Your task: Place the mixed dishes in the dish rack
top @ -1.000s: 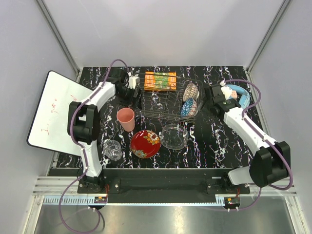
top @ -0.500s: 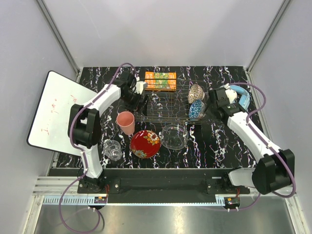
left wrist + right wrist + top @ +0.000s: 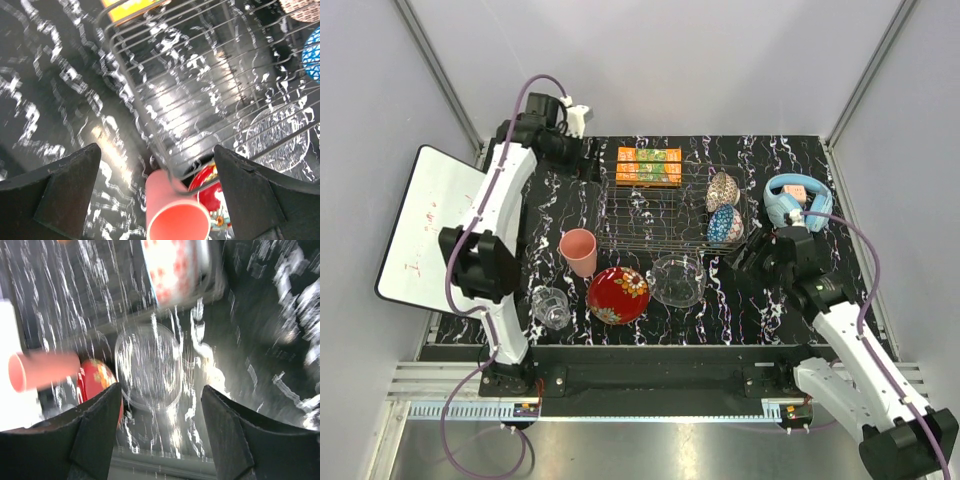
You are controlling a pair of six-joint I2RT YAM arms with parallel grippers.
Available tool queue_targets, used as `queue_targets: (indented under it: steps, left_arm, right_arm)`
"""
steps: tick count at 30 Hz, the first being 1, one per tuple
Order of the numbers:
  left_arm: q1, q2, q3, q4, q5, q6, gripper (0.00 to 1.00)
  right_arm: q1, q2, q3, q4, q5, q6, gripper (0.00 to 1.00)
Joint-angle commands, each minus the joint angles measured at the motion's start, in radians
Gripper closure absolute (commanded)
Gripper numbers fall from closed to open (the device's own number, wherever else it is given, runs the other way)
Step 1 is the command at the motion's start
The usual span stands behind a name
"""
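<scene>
From above, my left claw point(image 3: 585, 160) hangs over the far left corner. My right claw point(image 3: 748, 258) is near the clear bowl point(image 3: 677, 279), which lies just before the dish rack point(image 3: 655, 215). The left wrist view shows my fingers wide apart and empty above the pink cup point(image 3: 176, 216). In the right wrist view they are also spread and empty. I judge the bowl light, stiff, slippery and breakable, so I would pinch its rim.

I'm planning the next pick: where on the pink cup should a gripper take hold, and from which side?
Probably its rim, one finger inside, coming from above: the pink cup stands upright, mouth open, with the dish rack and red floral bowl close on its right.
</scene>
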Motion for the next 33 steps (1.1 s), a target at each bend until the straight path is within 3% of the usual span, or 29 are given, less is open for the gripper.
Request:
queue_targets:
  steps: [1,7,13,18,22,33]
  left_arm:
    - [0.055,-0.162,-0.088,-0.055,-0.042,0.029,0.01]
    - [0.13,-0.44,-0.413,0.023,-0.06,0.089,0.01]
    - [0.156,-0.648,-0.631,0.049,-0.083,0.135,0.01]
    - [0.17,-0.731,-0.808,0.136,-0.127,0.128,0.01]
    - [0.172,-0.797,-0.86,0.17,-0.149,0.123,0.01]
    - [0.179,-0.865,-0.977,0.219,-0.175,0.117,0.01]
  right_arm:
    - [-0.001,-0.02,-0.118,0.084,-0.22,0.046,0.29]
    - [0.005,0.005,-0.23,0.181,-0.217,0.07,0.37]
    - [0.118,0.109,-0.235,0.268,-0.112,0.092,0.3]
    - [0.211,0.281,-0.218,0.357,-0.034,0.118,0.29]
    - [0.215,0.385,-0.22,0.42,-0.027,0.125,0.32]
    - [0.215,0.488,-0.184,0.448,0.044,0.156,0.38]
